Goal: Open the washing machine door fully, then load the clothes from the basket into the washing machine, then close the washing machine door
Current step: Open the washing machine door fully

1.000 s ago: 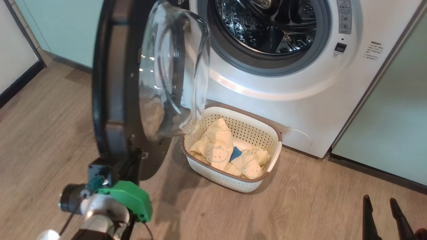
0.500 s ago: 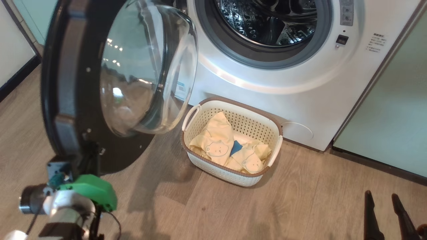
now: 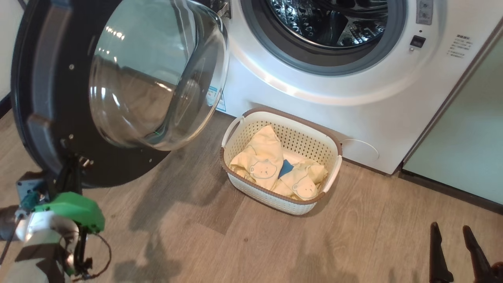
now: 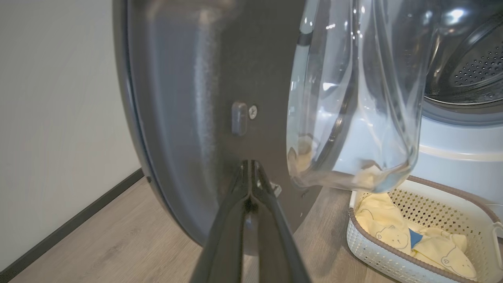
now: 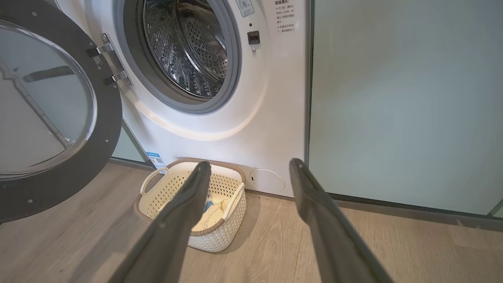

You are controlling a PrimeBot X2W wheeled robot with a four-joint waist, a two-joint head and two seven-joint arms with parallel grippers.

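Left gripper [image 4: 249,164] pressed shut, tips against door [image 3: 37,86] inner face; right gripper [image 5: 249,163] spread, idle. I'd push steadily along the hinge arc to full open. Clothes [image 3: 263,165] sit in basket [image 3: 275,200] by washer [image 3: 314,106].

The washing machine door [image 3: 129,78], a round glossy black frame with a bulging clear glass bowl, stands swung wide open on its metal hinges to the left of the washing machine [image 3: 314,98]. The machine's white front shows a grey-gasketed round opening and a perforated steel drum [image 3: 326,19]. The basket [image 3: 267,198], cream perforated plastic with a brown rim and white side handles, sits upright on the floor [image 3: 220,236] just before the machine's lower front, holding the clothes [image 3: 271,169]: crumpled pale yellow garments printed with bear faces, with a bit of blue fabric between them.
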